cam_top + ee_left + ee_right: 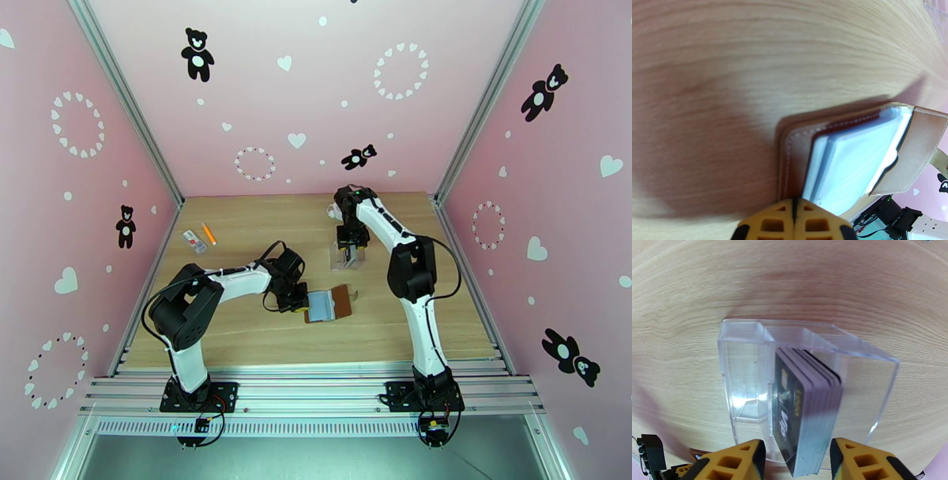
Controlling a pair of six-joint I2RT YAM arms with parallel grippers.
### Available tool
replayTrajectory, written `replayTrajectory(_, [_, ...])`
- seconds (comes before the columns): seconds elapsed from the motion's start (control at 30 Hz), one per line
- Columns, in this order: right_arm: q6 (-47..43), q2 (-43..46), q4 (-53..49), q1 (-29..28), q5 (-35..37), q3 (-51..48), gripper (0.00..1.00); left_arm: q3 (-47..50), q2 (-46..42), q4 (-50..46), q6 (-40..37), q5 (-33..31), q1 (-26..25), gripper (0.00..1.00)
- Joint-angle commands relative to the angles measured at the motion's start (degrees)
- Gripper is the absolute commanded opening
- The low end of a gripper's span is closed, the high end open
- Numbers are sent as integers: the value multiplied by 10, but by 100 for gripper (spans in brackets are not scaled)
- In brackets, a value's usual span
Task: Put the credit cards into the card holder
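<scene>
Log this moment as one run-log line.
left claw: shut, at edge of open card holder | right claw: open, straddling credit cards standing in clear box | phase: pre-grasp

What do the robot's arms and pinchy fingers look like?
The left arm and right arm are white tubes with chunky black joints, and thin black cables loop beside them. Their fingers are yellow-orange with square cut-out holes.
</scene>
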State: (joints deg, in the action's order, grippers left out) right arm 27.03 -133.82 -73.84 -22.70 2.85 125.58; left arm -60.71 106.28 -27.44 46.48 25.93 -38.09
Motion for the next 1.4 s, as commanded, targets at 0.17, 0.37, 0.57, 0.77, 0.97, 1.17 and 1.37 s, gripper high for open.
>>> replayTrajectory(0.17, [0,-42,-33,4,22,24,49,31,32,-30,-12,-40,-17,0])
replayTrajectory(0.37, [-2,-49,-43,4,47,25,48,33,31,-31,-14,-41,-18,0])
replayTrajectory(0.57, [-6,-47,-74,8,102,50,48,31,31,-34,-17,-42,-17,0])
replayTrajectory(0.77, [-8,-30,-82,22,118,53,47,27,35,-35,-20,-41,-17,0])
replayTrajectory(0.97, [-12,-23,-90,33,121,53,38,25,36,-35,-19,-41,-17,0])
replayTrajectory(1.17, [-16,-14,-94,35,140,53,31,25,35,-34,-17,-41,-18,0])
replayTrajectory(1.37, [-19,-13,-112,35,175,53,28,26,35,-32,-14,-40,-17,0])
